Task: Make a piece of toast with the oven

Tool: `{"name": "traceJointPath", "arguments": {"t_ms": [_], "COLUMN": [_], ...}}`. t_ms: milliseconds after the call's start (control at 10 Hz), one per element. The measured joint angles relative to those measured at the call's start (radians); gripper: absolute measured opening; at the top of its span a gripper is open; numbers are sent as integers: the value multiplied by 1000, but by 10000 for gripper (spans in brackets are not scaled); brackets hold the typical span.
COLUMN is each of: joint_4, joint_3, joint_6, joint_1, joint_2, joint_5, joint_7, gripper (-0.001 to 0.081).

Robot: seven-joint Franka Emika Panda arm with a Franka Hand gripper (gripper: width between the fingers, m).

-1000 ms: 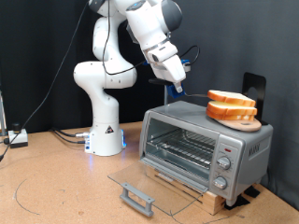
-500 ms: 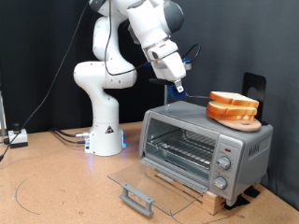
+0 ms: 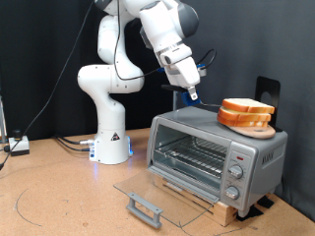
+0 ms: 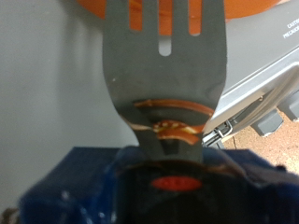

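Two golden-crusted slices, piece of toast [image 3: 246, 105] uppermost, sit atop the silver oven [image 3: 217, 153].

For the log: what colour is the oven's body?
Silver-grey metal, seen best in the exterior view: the oven.

Round wooden plate [image 3: 248, 125] lies on high; cables [image 3: 67, 144] trail across the table [image 3: 59, 197].

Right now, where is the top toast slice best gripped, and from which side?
Probably the piece of toast by its crust edge, from the exterior view's left, where the gripper hovers. It lies flat on another slice, so only its edges offer grip.
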Motion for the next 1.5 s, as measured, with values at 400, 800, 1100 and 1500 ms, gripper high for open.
{"name": "traceJointPath", "arguments": {"t_ms": [400, 800, 1100, 1500], "joint_4": [43, 91, 105, 92], "joint_3": [61, 113, 151, 162], "joint_6": [81, 120, 171, 262], "joint_1": [0, 0, 1, 24], "joint_2": [79, 145, 182, 206], "joint_5": [36, 56, 89, 242], "joint_7": [44, 73, 89, 0], "gripper": [457, 457, 457, 457]}}
